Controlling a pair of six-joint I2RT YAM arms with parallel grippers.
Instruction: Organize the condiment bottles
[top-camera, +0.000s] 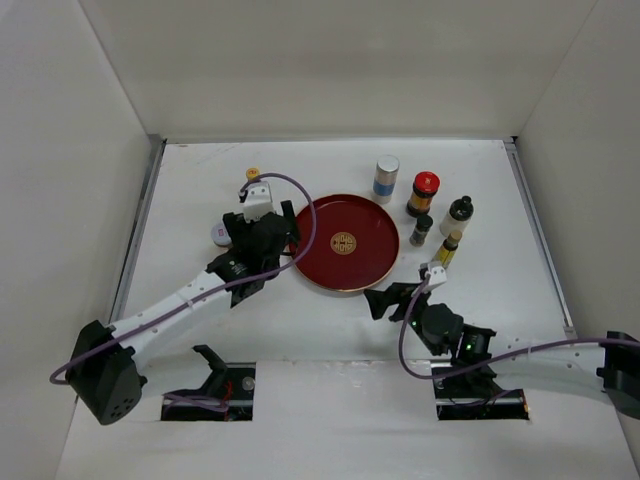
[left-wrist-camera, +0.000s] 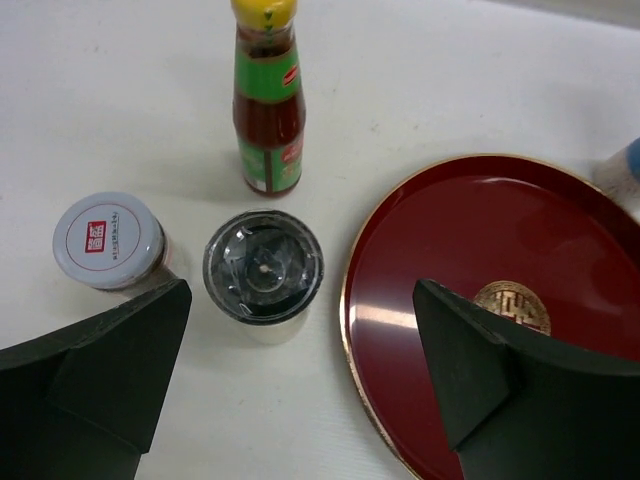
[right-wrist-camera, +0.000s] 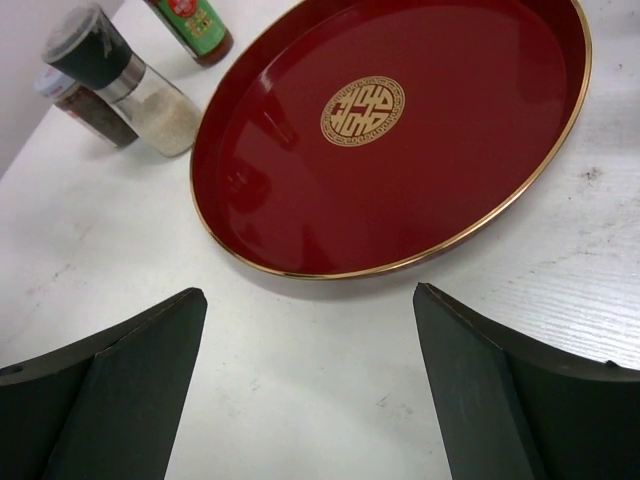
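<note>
Left of the red tray (top-camera: 318, 262) stand three condiment bottles. In the left wrist view they are a yellow-capped sauce bottle (left-wrist-camera: 268, 110), a white-lidded jar (left-wrist-camera: 108, 240) and a black-capped grinder (left-wrist-camera: 264, 266). My left gripper (top-camera: 264, 237) hovers over them, open and empty (left-wrist-camera: 300, 300); the grinder lies just ahead of its fingertips. Right of the tray stand a silver-capped jar (top-camera: 386, 178), a red-capped jar (top-camera: 423, 193), a black-capped white bottle (top-camera: 457, 215), a small dark bottle (top-camera: 421, 229) and a yellow-capped bottle (top-camera: 449, 248). My right gripper (top-camera: 385, 300) is open and empty (right-wrist-camera: 310, 295) in front of the tray.
The tray (right-wrist-camera: 300, 190) holds nothing and shows a gold emblem (right-wrist-camera: 362, 110) at its centre. White walls enclose the table on three sides. The right wrist view shows the grinder (right-wrist-camera: 120, 75) and sauce bottle (right-wrist-camera: 195, 20) beyond the tray's far rim.
</note>
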